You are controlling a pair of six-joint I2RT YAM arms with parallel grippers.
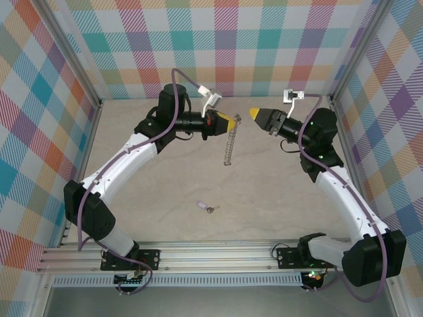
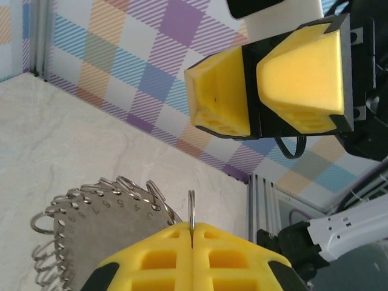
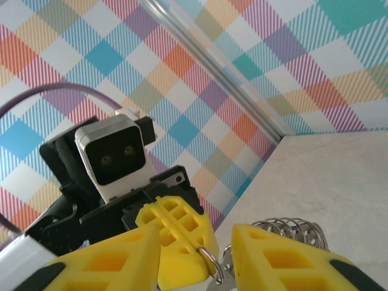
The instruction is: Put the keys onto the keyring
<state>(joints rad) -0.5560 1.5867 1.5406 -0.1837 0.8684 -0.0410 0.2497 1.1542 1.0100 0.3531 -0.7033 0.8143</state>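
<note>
The keyring (image 2: 91,227) is a grey numbered metal disc rimmed with several small wire rings. It hangs from my left gripper (image 2: 191,229), which is shut on one thin ring (image 2: 191,209) at its edge. From above, the keyring (image 1: 228,148) dangles edge-on below the left gripper (image 1: 231,121), over the back of the table. My right gripper (image 1: 253,113) faces it tip to tip, a small gap apart. Its yellow fingers (image 2: 297,76) stand open and hold nothing. In the right wrist view, the pinched ring (image 3: 209,262) shows between the right gripper's (image 3: 199,242) spread fingers. The keys (image 1: 207,207), a pale lilac tab with a brownish bit, lie on the table.
The beige table (image 1: 165,198) is walled in by plaid panels (image 1: 231,39) at the back and both sides. An aluminium rail (image 1: 218,254) runs along the near edge by the arm bases. The left arm's camera housing (image 3: 112,157) faces the right wrist.
</note>
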